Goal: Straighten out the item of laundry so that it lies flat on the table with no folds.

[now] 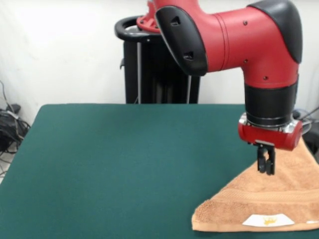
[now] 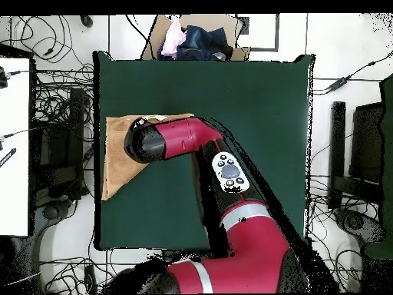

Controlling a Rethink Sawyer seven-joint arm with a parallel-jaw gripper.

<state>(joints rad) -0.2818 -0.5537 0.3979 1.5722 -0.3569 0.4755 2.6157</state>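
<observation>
The peach-orange towel (image 1: 269,204) lies folded into a triangle at the near right of the dark green table (image 1: 124,159). Its white label (image 1: 269,219) faces up near the front edge. My gripper (image 1: 266,168) hangs straight down over the towel's upper part, fingers close together, tips well above the cloth. The towel looks flat, not lifted. In the overhead view the towel (image 2: 115,165) lies by the table's (image 2: 253,115) left edge, and the arm's wrist (image 2: 142,142) hides the gripper.
The black pedestal (image 1: 149,64) stands behind the table's far side. A cardboard box with clothes (image 2: 192,38) sits beyond the table's top edge in the overhead view. Cables lie on the floor around the table (image 2: 54,192).
</observation>
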